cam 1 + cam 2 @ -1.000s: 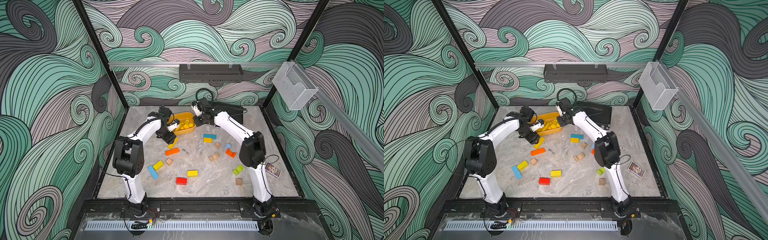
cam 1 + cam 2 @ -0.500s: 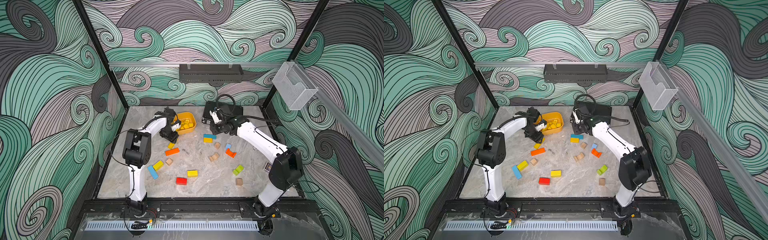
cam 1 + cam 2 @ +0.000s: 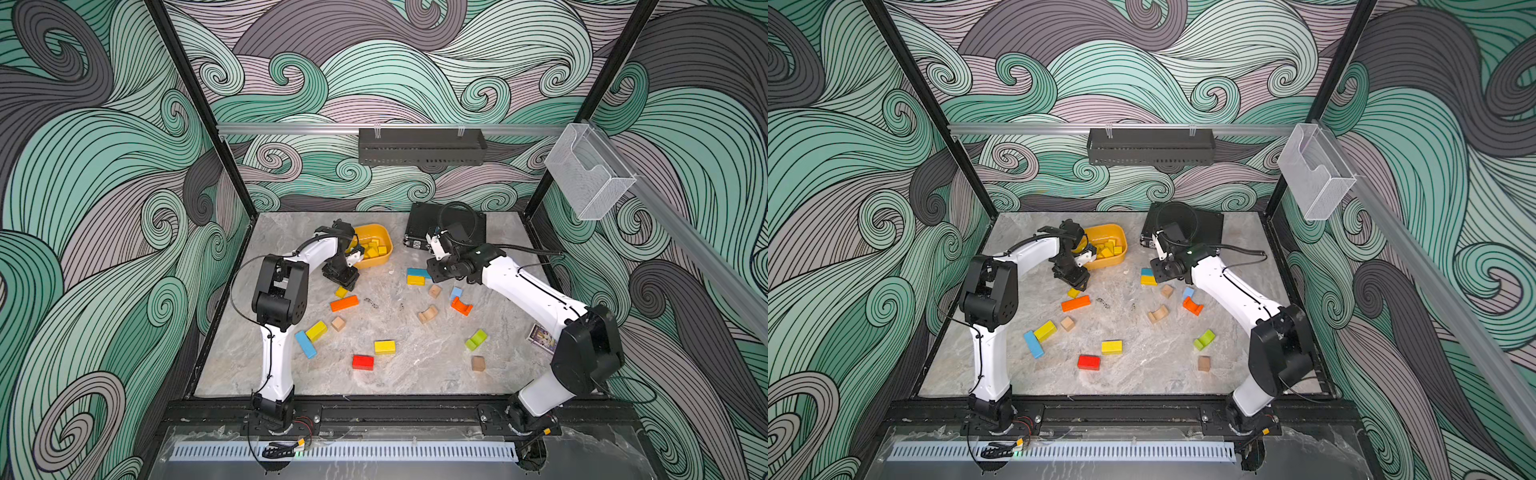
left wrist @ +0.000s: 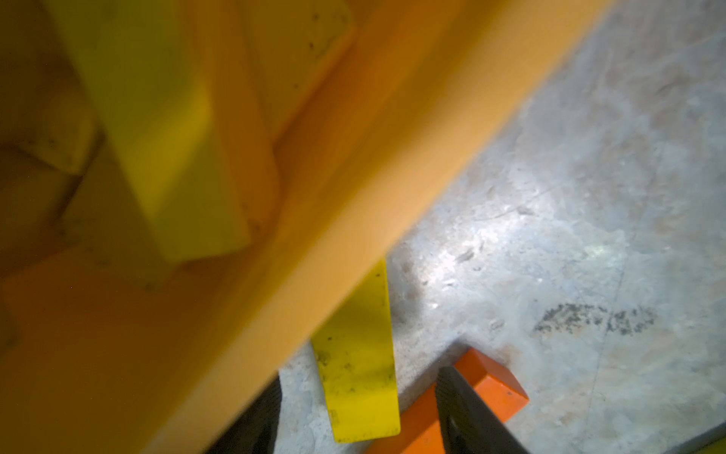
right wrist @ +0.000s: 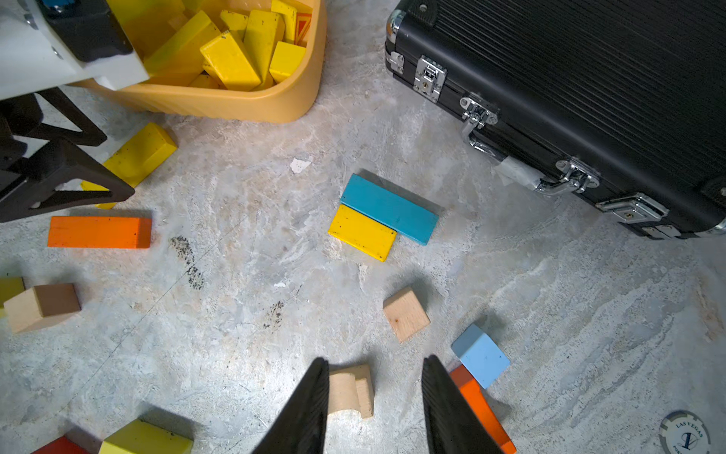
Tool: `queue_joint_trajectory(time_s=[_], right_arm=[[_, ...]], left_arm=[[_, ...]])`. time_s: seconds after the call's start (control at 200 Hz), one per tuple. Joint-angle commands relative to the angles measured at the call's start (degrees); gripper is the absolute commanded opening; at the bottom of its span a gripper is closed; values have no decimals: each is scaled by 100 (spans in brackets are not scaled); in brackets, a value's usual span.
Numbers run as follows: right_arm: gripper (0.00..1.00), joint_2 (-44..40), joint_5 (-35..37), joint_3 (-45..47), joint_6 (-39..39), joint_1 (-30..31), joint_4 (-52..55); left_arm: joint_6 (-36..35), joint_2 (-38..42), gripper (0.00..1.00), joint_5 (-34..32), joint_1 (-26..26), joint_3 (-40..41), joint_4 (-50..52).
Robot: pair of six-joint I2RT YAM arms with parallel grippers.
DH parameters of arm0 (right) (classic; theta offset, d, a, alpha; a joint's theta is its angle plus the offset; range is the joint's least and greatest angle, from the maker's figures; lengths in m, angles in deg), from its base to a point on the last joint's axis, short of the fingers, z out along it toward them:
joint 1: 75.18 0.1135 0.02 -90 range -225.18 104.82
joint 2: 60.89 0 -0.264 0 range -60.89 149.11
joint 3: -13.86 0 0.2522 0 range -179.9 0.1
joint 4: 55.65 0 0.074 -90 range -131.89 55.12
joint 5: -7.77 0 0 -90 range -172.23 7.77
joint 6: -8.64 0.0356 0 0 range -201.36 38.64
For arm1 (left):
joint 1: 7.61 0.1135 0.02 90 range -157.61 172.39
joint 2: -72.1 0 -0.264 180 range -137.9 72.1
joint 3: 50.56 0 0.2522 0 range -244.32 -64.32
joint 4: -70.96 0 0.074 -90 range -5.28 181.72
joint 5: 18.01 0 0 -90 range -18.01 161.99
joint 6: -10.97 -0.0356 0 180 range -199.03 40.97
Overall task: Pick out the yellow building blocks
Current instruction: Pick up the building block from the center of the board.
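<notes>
Right wrist view: several yellow bricks (image 5: 362, 232); one teal bar (image 5: 389, 208); one tub (image 5: 235, 103)

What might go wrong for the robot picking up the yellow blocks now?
1. The left pincer straddles a yellow block with the orange bar right by one finger; closing might nudge or catch that bar too.
2. The orange-yellow tub sits very close to that pincer, so lifting could bump it.
3. Another yellow brick lies against a teal bar; the right pincer may drag both.
</notes>
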Motion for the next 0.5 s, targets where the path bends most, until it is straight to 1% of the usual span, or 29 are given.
queue_joint_trajectory(time_s=[0.0, 0.3, 0.36, 0.495], right_arm=[[41, -191, 130, 127, 62, -48, -93], [41, -307, 215, 302, 24, -79, -99], [41, -307, 222, 308, 20, -78, -117], [41, -292, 223, 296, -15, -91, -124]], left_arm=[[69, -215, 63, -61, -50, -124, -112], [120, -341, 59, -199, -155, -49, -152], [156, -332, 55, -258, -178, -5, -178], [212, -305, 43, -385, -225, 92, -240]])
